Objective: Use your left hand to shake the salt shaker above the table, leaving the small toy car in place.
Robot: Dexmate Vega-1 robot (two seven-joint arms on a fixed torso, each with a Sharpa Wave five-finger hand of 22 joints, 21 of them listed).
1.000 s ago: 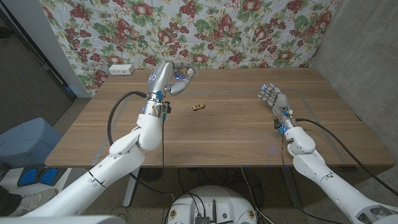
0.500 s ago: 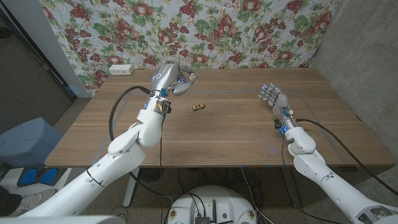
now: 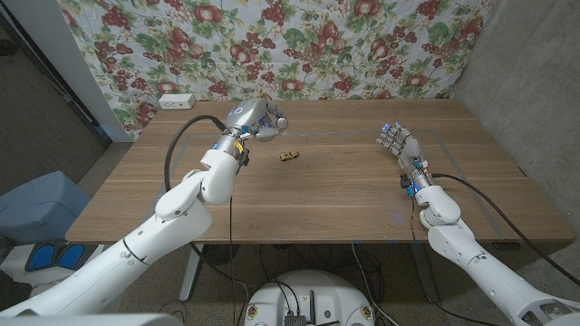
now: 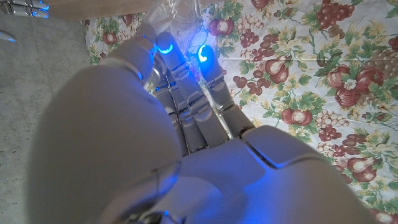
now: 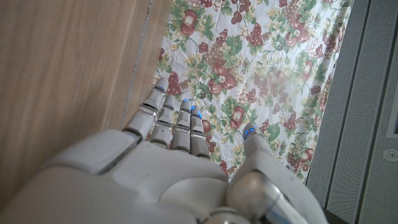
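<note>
**Shaker aloft in left robot hand, car untouched**

Broad brown wooden table [image 3: 308, 195] under both arms. Left robot hand [image 3: 258, 120] raised over the far-left part, fingers [image 4: 186, 109] curled tight around a clear, slim salt shaker [image 4: 185, 25], its long axis running out past the fingertips. Right robot hand [image 3: 399, 145] far off to the right, fingers spread, holding nothing. Small tan toy car [image 3: 288, 156] on the table just right of and nearer than the left robot hand, clearly apart from the shaker.

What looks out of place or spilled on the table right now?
Nothing stands out. The left hand holds a clear shaker above the table, the toy car sits upright nearby, and the right hand waits, open. No spill is visible.
</note>
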